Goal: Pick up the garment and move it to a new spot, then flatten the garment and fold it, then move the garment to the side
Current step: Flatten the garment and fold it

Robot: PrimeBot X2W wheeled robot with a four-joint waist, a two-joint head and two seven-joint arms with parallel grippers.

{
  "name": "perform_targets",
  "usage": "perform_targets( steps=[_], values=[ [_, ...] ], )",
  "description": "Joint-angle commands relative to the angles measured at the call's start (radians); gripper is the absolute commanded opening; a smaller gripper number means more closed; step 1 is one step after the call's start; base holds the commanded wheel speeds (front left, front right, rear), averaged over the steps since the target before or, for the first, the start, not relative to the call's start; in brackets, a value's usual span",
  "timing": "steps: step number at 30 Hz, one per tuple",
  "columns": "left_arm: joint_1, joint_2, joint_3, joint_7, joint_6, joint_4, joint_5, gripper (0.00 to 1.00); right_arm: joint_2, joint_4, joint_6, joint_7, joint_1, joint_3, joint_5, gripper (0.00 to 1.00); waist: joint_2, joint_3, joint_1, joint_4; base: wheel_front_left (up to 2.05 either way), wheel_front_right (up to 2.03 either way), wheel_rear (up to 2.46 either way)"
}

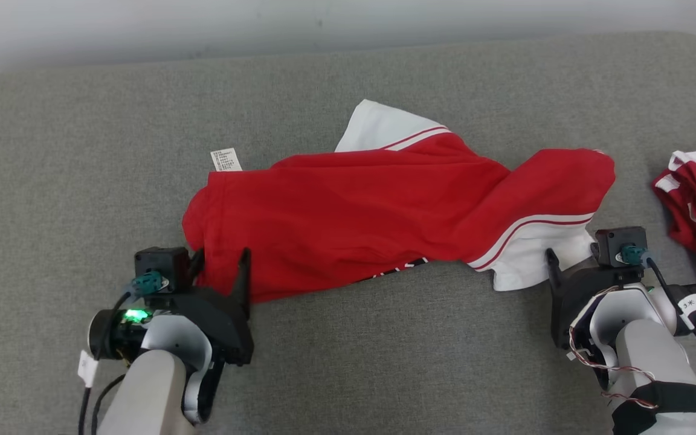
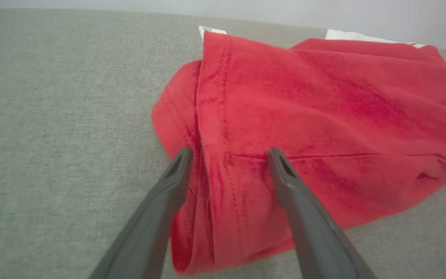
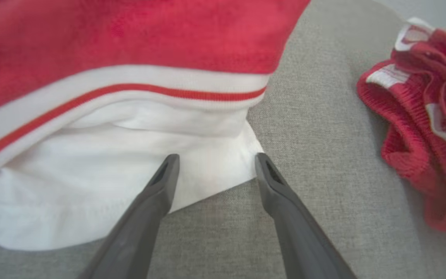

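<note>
Now, left claw (image 2: 229,152) released astride garment (image 1: 354,211) hem (right claw (image 3: 217,157) likewise, at white edge).

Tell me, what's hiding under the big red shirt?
The grey padded surface lies under the red garment. At its near edge a dark printed bit peeks out from below. Anything else beneath is covered by the cloth.

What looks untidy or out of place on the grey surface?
The red garment lies crumpled and twisted, not flat; its white label sticks out at the far edge. A red cloth heap sits bunched at the right.
</note>
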Motion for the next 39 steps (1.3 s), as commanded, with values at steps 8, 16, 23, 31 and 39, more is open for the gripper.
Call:
perform_targets(
  steps=[8,16,23,31,39],
  values=[
    [0.004,-0.001,-0.045,0.019,0.043,-0.049,-0.002,1.0,-0.013,0.098,-0.002,-0.041,-0.031,0.007,0.009,1.0,-0.0003,0.026,-0.0004,0.02,0.0,0.0,0.0],
    [0.023,0.0,-0.071,0.099,0.051,-0.122,-0.011,1.0,-0.018,0.138,-0.002,-0.077,-0.046,0.008,0.016,1.0,-0.0003,0.023,-0.0004,0.017,0.0,0.0,0.0],
    [0.047,0.015,-0.091,0.135,0.088,-0.207,0.022,1.0,-0.016,0.158,-0.002,-0.089,-0.046,0.01,0.017,1.0,-0.0003,0.024,-0.0004,0.009,0.0,0.0,0.0],
    [0.076,0.03,-0.103,0.184,0.107,-0.282,0.028,1.0,-0.016,0.172,-0.002,-0.095,-0.042,0.006,0.018,1.0,-0.0003,0.021,-0.0004,0.009,0.0,0.0,0.0],
    [0.093,0.04,-0.119,0.247,0.108,-0.337,0.022,1.0,-0.013,0.177,-0.002,-0.101,-0.042,0.004,0.015,1.0,-0.0003,0.021,-0.0004,0.008,0.0,0.0,0.0]
  ],
)
